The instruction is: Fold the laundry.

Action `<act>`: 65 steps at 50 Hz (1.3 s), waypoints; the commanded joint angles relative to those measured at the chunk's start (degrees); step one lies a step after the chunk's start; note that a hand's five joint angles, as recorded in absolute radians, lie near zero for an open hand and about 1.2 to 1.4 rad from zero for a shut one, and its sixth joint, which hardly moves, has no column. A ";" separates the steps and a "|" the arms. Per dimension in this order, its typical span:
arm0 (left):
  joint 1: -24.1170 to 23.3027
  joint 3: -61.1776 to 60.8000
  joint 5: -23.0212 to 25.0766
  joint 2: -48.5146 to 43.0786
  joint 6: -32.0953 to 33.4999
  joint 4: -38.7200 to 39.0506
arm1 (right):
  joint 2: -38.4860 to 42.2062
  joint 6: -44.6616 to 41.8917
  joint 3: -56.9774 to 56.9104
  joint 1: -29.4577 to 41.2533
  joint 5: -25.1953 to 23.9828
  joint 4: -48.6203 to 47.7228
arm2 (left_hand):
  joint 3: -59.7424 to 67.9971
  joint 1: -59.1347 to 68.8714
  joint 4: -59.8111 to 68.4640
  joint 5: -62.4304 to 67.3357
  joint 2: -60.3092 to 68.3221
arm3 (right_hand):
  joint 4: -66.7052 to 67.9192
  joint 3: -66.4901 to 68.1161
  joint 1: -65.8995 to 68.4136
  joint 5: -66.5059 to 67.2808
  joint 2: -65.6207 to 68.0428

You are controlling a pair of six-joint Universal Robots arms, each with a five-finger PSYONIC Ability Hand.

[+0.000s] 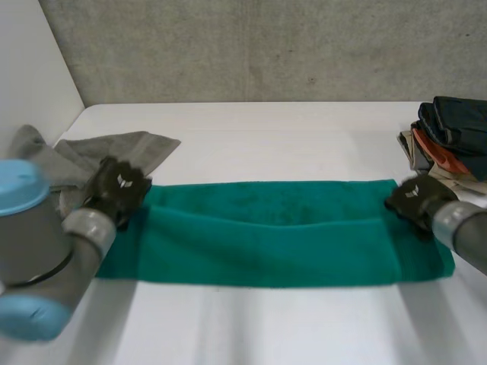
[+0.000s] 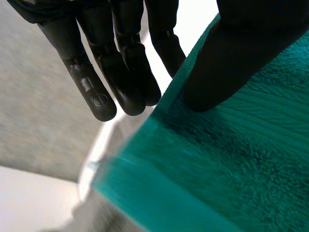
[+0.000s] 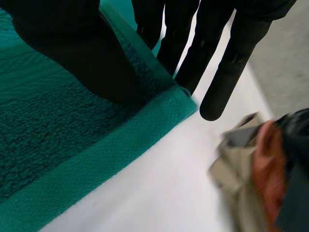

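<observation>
The towel (image 1: 274, 236) is being folded lengthwise over the table (image 1: 289, 137), with the left hand (image 1: 118, 190) pinching its far left corner between thumb and straight fingers by a grey cloth (image 1: 114, 148), and the right hand (image 1: 411, 199) apparently pinching the far right corner likewise, near stacked clothes (image 1: 453, 137).
</observation>
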 commanded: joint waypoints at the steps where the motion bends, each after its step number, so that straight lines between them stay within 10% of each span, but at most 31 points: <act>1: -1.38 16.14 -0.61 -16.05 0.48 5.44 | 9.33 1.36 -10.64 2.66 4.09 -9.37 | 11.52 13.40 11.07 13.43 11.29 | 11.29 11.79 14.65 11.39 12.46; 12: -2.35 37.15 -5.71 -30.64 0.39 5.44 | 26.63 1.09 -31.27 4.33 6.37 -12.54 | 11.52 13.40 11.07 13.43 11.29 | 11.29 11.79 14.65 11.39 12.46; 13: -2.78 38.38 -5.53 -31.96 0.13 5.35 | 27.17 1.00 -32.00 4.59 6.90 -12.36 | -35.76 -33.87 -36.20 -33.84 -35.98 | -1.97 -1.47 1.38 -1.88 -0.80; 15: -3.58 38.74 -5.27 -32.58 0.30 5.35 | 28.49 0.92 -33.58 5.56 9.00 -12.10 | -58.48 -56.60 -58.93 -56.57 -58.71 | -58.71 -58.21 -55.35 -58.61 -57.54; 25: -7.97 34.01 -4.56 -26.62 -0.31 5.26 | 15.68 11.36 -24.55 7.06 10.25 -11.05 | -58.48 -56.60 -58.93 -56.57 -58.71 | -58.71 -58.21 -55.35 -58.61 -57.54; 42: -7.89 6.85 0.71 -3.67 -19.37 6.40 | 1.34 19.46 -2.04 -9.73 -12.87 6.19 | -58.44 -56.56 -58.88 -56.52 -58.66 | -37.10 -36.60 -33.74 -37.00 -35.93; 51: -7.54 5.34 0.80 -3.93 -19.83 7.46 | 7.75 18.76 -0.63 -9.73 -12.69 -3.74 | -58.44 -56.56 -58.88 -56.52 -58.66 | -31.23 -30.74 -27.88 -31.14 -30.06; 54: -7.45 4.91 0.80 -3.93 -19.91 7.64 | 8.99 18.58 -1.16 -9.73 -11.99 -4.98 | -58.48 -56.60 -58.93 -56.57 -58.71 | 11.15 11.65 14.51 11.25 12.32; 65: -7.36 3.59 0.53 -0.95 -19.74 7.55 | 1.27 12.46 0.52 -17.71 -3.12 -9.64 | -58.48 -56.60 -58.93 -56.57 -58.71 | 11.29 11.79 14.65 11.39 12.46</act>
